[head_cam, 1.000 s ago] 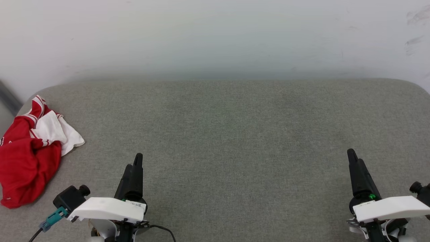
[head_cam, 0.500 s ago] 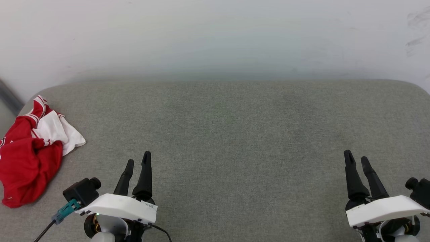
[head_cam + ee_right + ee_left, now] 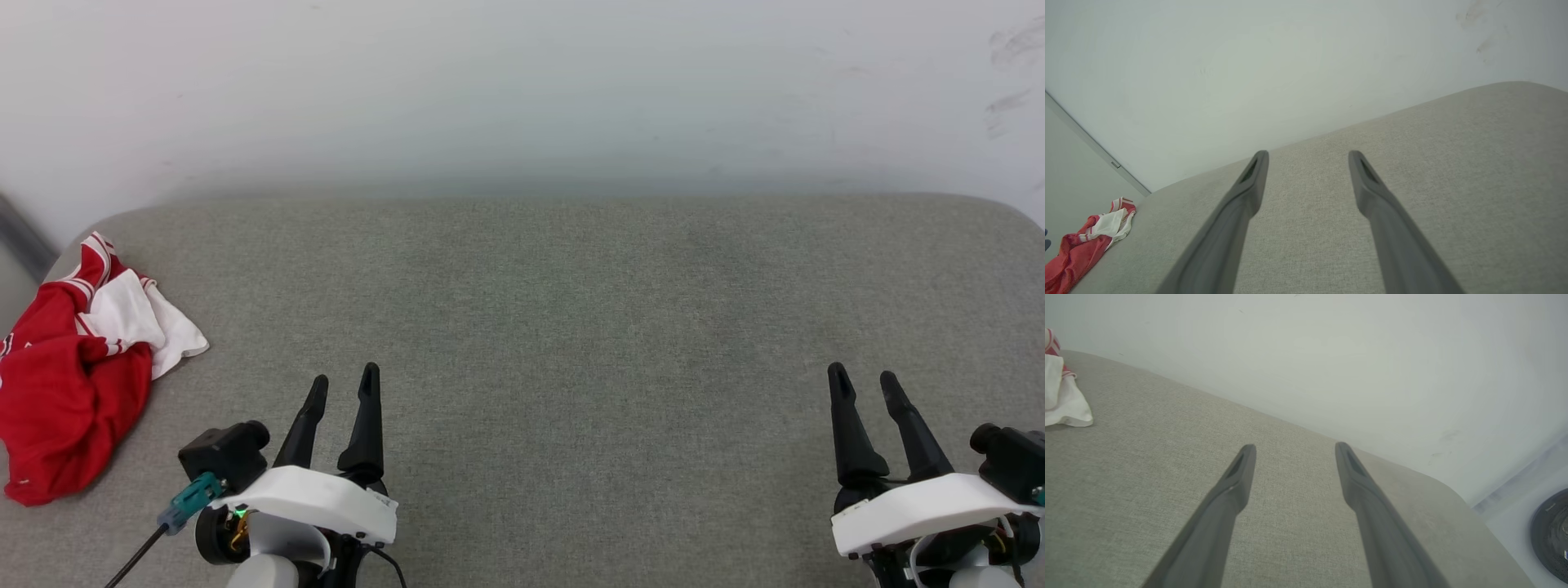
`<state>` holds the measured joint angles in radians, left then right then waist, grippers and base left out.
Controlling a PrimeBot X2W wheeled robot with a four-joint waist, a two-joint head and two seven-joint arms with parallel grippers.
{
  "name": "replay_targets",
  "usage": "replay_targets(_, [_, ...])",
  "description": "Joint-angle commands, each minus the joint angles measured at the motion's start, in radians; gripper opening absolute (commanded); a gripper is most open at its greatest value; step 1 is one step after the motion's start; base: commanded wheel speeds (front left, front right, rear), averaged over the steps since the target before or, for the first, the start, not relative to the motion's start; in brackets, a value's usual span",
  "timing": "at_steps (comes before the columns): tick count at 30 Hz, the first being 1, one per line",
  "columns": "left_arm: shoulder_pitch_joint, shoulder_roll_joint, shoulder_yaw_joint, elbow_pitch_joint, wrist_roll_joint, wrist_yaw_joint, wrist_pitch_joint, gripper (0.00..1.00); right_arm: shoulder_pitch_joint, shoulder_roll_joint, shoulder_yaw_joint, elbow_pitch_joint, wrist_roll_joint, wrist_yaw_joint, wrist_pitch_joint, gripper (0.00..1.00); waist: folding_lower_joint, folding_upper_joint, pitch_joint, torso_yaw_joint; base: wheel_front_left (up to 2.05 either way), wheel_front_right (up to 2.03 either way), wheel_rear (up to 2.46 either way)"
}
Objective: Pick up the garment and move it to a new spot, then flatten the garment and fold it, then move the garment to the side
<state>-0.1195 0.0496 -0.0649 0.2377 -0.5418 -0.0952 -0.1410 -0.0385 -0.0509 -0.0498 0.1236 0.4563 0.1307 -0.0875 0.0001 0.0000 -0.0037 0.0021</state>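
Red-and-white jersey (image 3: 65, 392), crumpled: lay well left of my left pincer (image 3: 345, 374). Left pincer, right pincer (image 3: 860, 371): both gaped empty above the grey padded surface (image 3: 571, 286).

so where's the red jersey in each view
Head view: jersey crumpled at the far left edge.
Left wrist view: jersey, its white sleeve, at the upper left edge.
Right wrist view: jersey in the lower left corner.
Shared landmark: grey cushion meeting the white wall.
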Motion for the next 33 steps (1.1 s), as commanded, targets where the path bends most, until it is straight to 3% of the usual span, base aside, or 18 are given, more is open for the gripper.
replay_targets(1, [-0.022, 0.005, -0.007, -0.005, 0.035, 0.004, -0.01, 1.0, -0.001, 0.0, 0.001, -0.016, -0.032, 0.0, -0.007, 1.0, 0.0, 0.0, 0.0, 0.0, 0.0, 0.0, 0.0])
replay_targets(33, [-0.046, 0.011, -0.047, 0.057, 0.342, 0.039, -0.085, 1.0, 0.018, 0.001, -0.006, -0.029, -0.331, 0.0, -0.04, 1.0, -0.0001, 0.0, -0.002, 0.002, 0.0, 0.0, 0.0])
